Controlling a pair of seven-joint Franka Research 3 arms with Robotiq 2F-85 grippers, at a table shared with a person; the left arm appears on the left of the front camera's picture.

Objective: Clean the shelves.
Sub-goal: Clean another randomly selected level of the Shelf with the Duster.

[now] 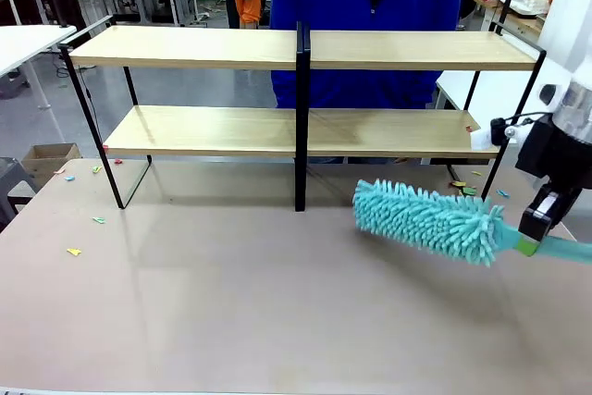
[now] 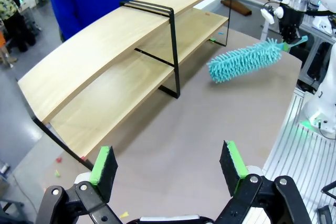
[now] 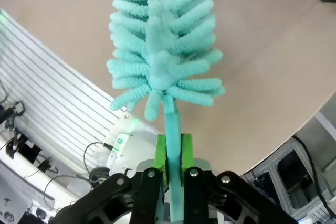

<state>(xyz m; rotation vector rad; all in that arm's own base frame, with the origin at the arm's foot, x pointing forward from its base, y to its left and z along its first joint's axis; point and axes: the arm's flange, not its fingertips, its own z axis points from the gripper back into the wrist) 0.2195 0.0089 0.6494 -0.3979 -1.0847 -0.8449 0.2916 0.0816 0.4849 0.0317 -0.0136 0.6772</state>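
The shelves point(image 1: 277, 48) are two long light-wood boards in a thin black frame with a black centre post, standing across the far half of the table; the shelves point(image 2: 121, 40) also run through the left wrist view. A teal fluffy duster point(image 1: 430, 219) hovers low over the table at the right, in front of the rack's right half. My right gripper point(image 1: 529, 242) is shut on the duster's handle, and the duster point(image 3: 165, 51) sticks out from the green pads point(image 3: 161, 153). My left gripper point(image 2: 169, 165) is open above the table with nothing between its fingers.
A person in a blue top point(image 1: 365, 16) stands behind the shelves. Small coloured paper scraps point(image 1: 74, 251) lie on the table at the left and by the rack's right foot point(image 1: 467, 189). A cardboard box point(image 1: 46, 159) sits on the floor at the left.
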